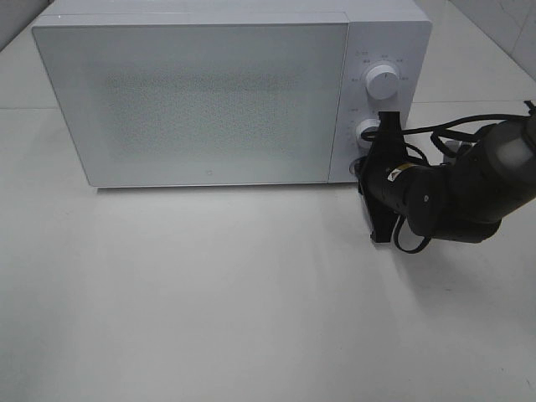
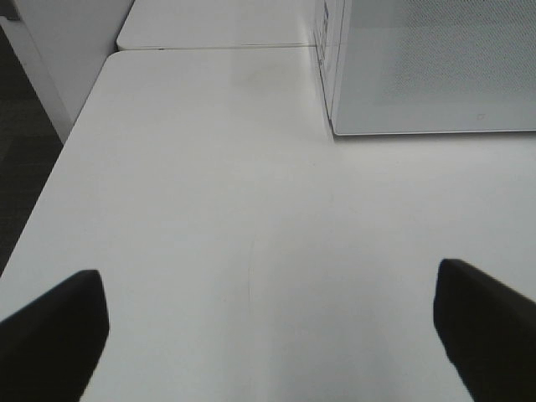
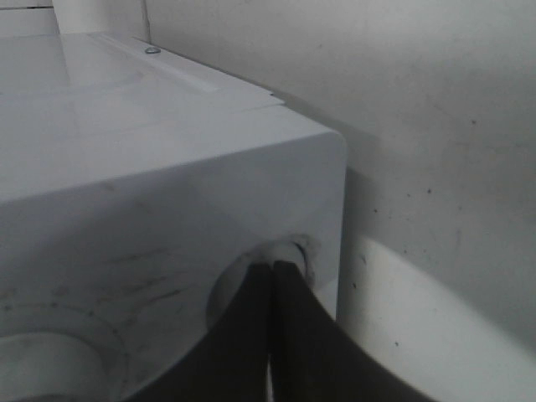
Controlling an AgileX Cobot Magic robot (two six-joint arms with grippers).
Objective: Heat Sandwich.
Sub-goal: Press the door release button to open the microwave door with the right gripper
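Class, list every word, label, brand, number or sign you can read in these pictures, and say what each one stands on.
No text here can be read.
Marks around the upper dial of the microwave: too small and blurred to read.
Marks beside the lower dial: too small to read.
Small mark low on the microwave's front: only a dot, unreadable.
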